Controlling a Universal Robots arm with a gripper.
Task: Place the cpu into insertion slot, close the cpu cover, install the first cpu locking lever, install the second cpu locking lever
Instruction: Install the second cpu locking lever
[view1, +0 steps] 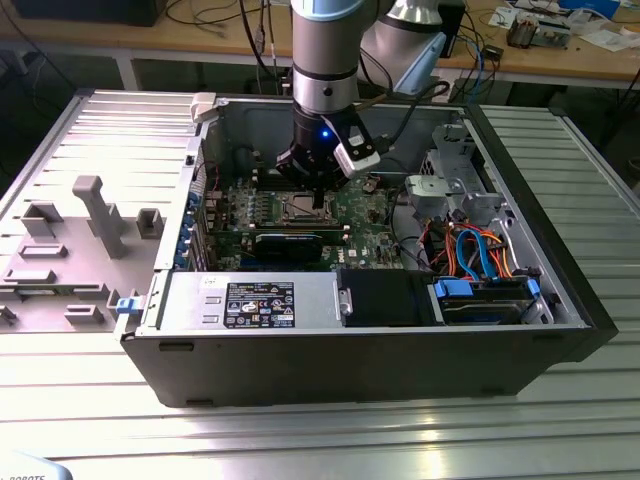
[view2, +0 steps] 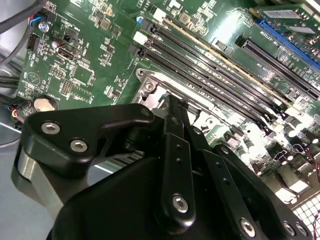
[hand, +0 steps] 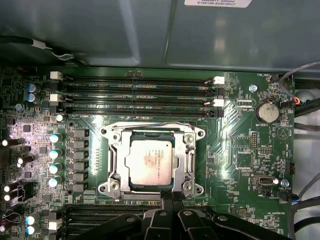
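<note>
in the first wrist view the cpu (hand: 150, 163) lies flat in the insertion slot (hand: 116, 165) on the green motherboard (hand: 240, 150), with the silver cpu cover (hand: 186, 159) closed down around it as a frame. the gripper (hand: 171, 196) sits at the edge of the socket, its black fingers (hand: 176, 200) pressed together with nothing between them. in the exterior view the arm (view1: 325, 60) reaches down into the open computer case (view1: 560, 290) on the ribbed metal desk (view1: 300, 430).

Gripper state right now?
Black gripper: fingers shut together, holding nothing visible, tips at the edge of the square silver metal cpu cover.
</note>
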